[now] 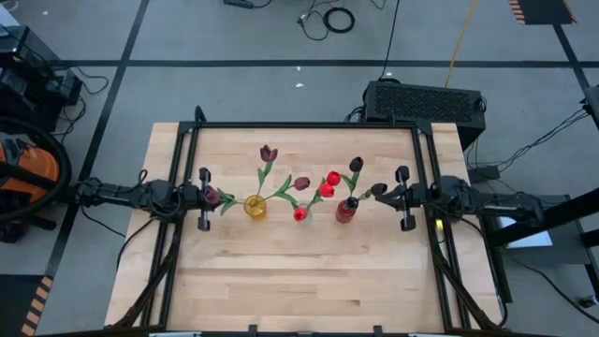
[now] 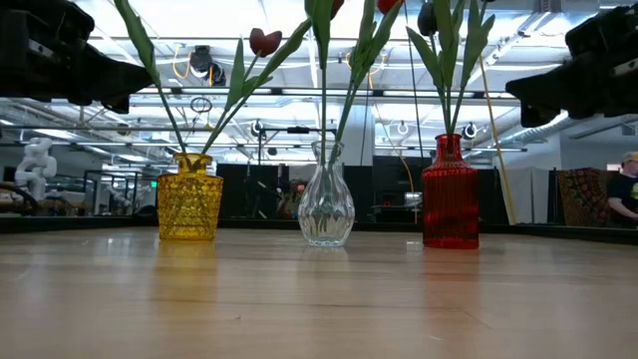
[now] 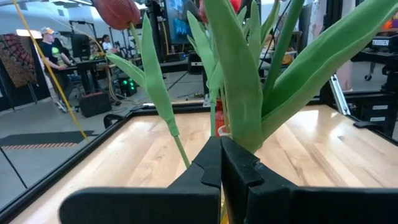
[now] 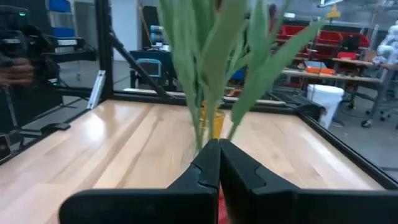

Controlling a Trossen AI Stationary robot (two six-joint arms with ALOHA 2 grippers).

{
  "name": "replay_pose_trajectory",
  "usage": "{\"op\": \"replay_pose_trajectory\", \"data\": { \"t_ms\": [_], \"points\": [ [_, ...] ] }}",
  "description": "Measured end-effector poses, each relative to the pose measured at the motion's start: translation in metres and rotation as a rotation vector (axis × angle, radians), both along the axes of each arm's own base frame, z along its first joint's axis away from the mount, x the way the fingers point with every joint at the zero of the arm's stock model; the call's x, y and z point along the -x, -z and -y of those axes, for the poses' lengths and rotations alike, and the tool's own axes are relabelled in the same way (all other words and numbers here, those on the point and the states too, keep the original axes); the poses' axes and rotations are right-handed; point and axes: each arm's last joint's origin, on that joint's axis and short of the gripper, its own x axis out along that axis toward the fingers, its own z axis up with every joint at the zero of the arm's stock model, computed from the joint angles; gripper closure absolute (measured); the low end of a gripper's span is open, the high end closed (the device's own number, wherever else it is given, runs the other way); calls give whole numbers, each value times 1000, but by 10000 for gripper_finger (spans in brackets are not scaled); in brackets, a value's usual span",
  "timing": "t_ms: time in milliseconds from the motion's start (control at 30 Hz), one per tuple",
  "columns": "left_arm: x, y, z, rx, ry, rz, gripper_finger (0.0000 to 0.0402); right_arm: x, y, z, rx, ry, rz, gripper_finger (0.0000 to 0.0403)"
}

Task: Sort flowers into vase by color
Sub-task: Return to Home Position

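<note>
Three vases stand in a row mid-table: a yellow vase (image 1: 255, 208) (image 2: 189, 196), a clear vase (image 1: 299, 214) (image 2: 326, 207) and a red vase (image 1: 345, 212) (image 2: 450, 194). Maroon tulips (image 1: 269, 153) rise from the yellow vase, bright red tulips (image 1: 329, 183) from the clear one, near-black tulips (image 1: 356, 165) from the red one. My left gripper (image 1: 210, 196) (image 3: 221, 163) is shut and level at the table's left, just short of the yellow vase's green leaves (image 3: 239, 93). My right gripper (image 1: 387, 195) (image 4: 219, 163) is shut and level at the right, facing the red vase's leaves (image 4: 214, 68).
A black frame (image 1: 299, 124) runs around the table's far and side edges. Bare wood lies between the vases and the near edge (image 1: 299, 290). People (image 3: 50, 50) stand in the room beyond the table.
</note>
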Motion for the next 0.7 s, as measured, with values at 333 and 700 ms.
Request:
{"op": "replay_pose_trajectory", "data": {
  "t_ms": [333,700],
  "points": [
    [-1,1,-4,-7,-31,-15,402,-2,2,3,-20,19,-32,403],
    [-1,4,-8,19,24,-38,402,-3,4,3,-22,22,-48,403]
  ]
}}
